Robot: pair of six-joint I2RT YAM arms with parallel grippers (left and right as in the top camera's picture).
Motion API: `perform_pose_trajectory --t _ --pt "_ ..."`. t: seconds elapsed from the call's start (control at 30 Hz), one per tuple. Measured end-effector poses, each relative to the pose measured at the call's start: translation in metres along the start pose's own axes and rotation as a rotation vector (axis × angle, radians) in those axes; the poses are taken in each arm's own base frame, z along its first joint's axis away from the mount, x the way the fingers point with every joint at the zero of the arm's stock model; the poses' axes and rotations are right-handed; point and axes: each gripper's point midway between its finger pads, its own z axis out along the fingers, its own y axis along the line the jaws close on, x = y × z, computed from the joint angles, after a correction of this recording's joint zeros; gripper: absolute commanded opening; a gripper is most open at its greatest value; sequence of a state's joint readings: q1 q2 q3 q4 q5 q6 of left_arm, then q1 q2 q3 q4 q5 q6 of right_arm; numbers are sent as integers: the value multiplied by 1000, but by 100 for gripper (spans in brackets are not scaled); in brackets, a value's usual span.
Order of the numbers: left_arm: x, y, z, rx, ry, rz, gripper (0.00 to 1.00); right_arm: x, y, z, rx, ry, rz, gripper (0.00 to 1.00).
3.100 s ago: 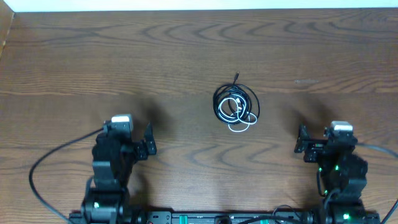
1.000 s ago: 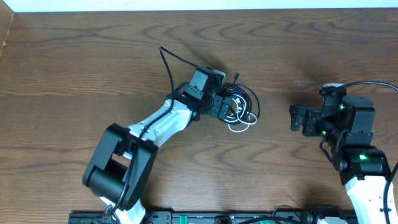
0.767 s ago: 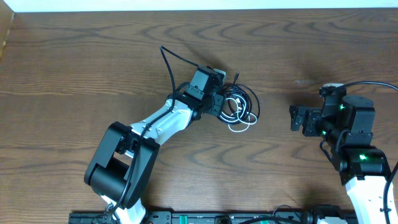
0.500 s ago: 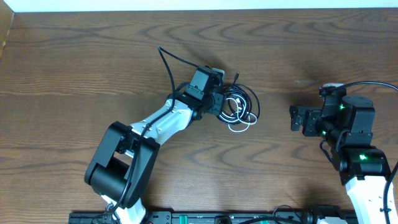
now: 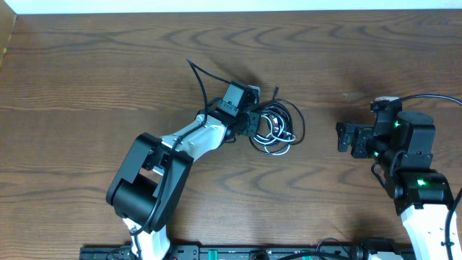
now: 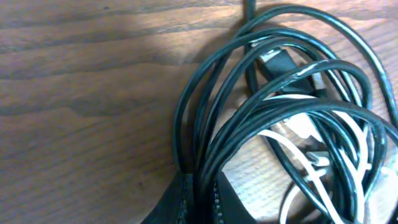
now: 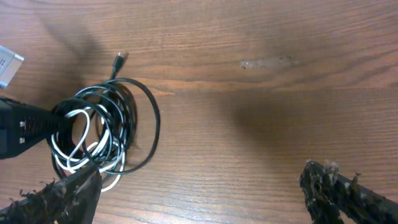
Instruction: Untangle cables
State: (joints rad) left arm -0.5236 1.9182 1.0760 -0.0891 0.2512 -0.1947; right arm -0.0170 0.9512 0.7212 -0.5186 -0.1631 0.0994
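The cables lie tangled in one coil at the table's middle. The long black cable (image 5: 297, 119) forms several loops, and its plug end (image 7: 119, 58) points to the far side. The shorter white cable (image 5: 276, 134) is threaded through those loops. My left gripper (image 5: 254, 124) is at the coil's left edge, shut on a bundle of black cable strands (image 6: 280, 68). They run between its two fingers (image 6: 180, 202), and the white cable (image 6: 298, 186) lies just to the right of them. My right gripper (image 5: 345, 139) stands open to the right of the coil, with nothing between its fingers (image 7: 336, 186).
A brown wooden table (image 5: 86, 72) with a pale scuff mark (image 7: 267, 62) right of the coil. The left arm's own thick black wire (image 5: 198, 76) arches over the table behind its wrist. The table's far edge (image 5: 231, 10) runs along the top.
My left gripper has shut on the black loops at the coil's left edge. The coil has shifted slightly and its outer loop has spread to the right. The right arm has moved a little.
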Motion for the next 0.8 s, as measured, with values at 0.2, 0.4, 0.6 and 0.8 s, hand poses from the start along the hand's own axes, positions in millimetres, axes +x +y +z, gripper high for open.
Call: perform_pose_trajectory --t 0.2,0.4,0.6,0.8 --pt "-34 -25 -48 92 -115 -12 7 -1 2 1 -11 -2 3 99" --pt "-86 -46 -150 213 -344 -59 7 -4 22 15 -143 11 6 99" --pt "-84 -54 -173 339 -325 -99 8 -7 56 32 -331 24 -12 99" --pt "-69 -81 -176 505 -241 -76 8 -9 93 46 -470 16 -72 96"
